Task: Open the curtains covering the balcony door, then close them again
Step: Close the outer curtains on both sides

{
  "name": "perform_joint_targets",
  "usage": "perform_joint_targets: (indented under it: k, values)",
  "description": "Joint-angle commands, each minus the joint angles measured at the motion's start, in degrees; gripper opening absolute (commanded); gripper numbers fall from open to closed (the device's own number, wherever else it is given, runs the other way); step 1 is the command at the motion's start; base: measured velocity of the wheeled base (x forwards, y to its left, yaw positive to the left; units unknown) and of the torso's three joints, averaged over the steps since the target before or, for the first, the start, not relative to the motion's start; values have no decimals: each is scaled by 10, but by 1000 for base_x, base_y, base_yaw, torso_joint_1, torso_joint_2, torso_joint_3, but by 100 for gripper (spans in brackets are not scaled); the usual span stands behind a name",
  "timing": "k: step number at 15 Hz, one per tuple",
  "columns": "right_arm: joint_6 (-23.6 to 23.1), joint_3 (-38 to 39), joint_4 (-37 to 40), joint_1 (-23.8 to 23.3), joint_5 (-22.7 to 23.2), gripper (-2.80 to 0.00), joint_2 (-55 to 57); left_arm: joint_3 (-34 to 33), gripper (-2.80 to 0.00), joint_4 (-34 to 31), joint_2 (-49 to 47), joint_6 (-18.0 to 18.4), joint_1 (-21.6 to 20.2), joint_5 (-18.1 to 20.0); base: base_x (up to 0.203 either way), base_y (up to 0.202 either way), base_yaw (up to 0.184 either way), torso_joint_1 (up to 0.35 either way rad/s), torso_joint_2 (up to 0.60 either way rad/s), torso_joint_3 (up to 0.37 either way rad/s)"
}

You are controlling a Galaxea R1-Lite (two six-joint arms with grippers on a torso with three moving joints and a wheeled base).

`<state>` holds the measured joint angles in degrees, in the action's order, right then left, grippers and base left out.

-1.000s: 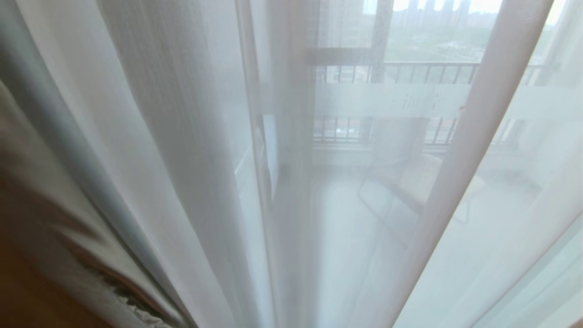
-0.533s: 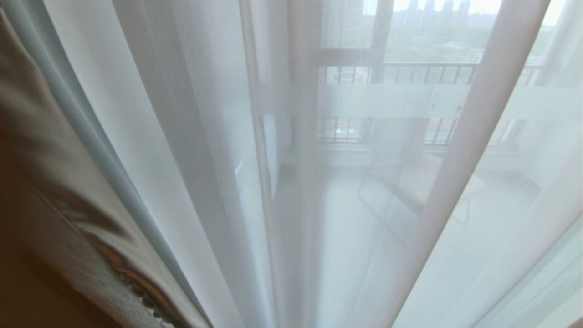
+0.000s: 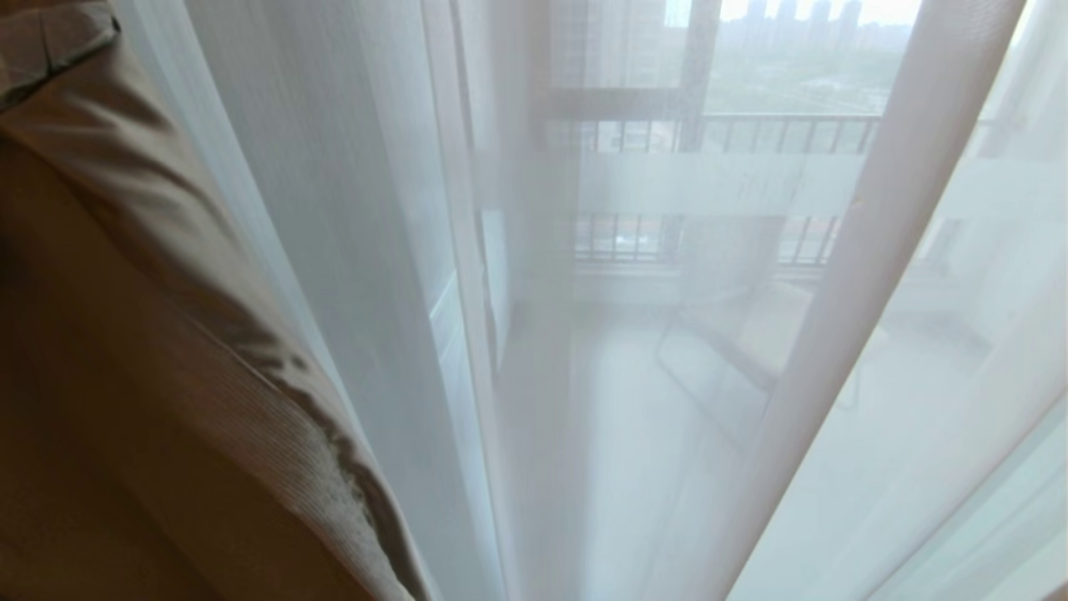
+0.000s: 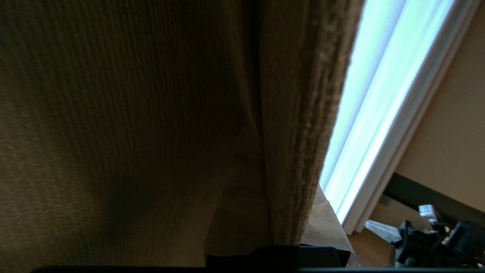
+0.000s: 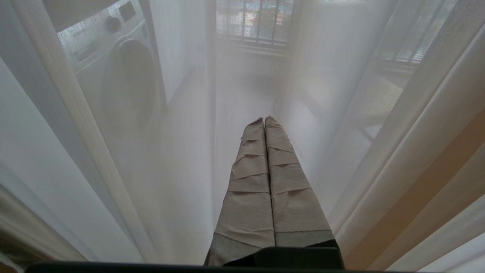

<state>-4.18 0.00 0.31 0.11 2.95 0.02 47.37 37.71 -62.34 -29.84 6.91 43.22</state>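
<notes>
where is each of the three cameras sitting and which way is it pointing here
Head view: on the head, facing forward and down through the sheer curtain at the balcony door; the left gripper's fingers show at the upper left edge.
Left wrist view: behind the left gripper, pressed against the beige curtain.
Right wrist view: behind the shut right gripper, pointing into the sheer toward a washing machine.
Shared: head and right wrist both see the sheer and the balcony railing.
</notes>
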Motion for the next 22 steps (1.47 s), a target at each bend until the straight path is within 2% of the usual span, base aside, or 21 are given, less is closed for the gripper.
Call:
perform_joint_targets:
  k: [1,5,7,10,14,18,22]
  values:
    - [0,0,0,1,0,-280,0,0,-280,3,-13,-1,38,1,0,0,0,0,0,0]
    - [0,0,0,1,0,-280,0,8,-280,4,-29,2,79,1,0,0,0,0,0,0]
    - [0,0,0,0,0,-280,0,12,-280,3,-43,29,95,0,0,0,0,0,0,0]
    - [0,0,0,0,0,-280,0,23,-280,3,-55,35,117,-1,0,0,0,0,0,0]
    - [0,0,0,0,0,-280,0,31,-280,-3,-76,86,144,-1,0,0,0,0,0,0]
    - [0,0,0,1,0,-280,0,66,-280,-74,-88,164,152,-1,0,0,0,0,0,0]
    - [0,0,0,0,0,-280,0,85,-280,-93,-101,206,157,-1,0,0,0,0,0,0]
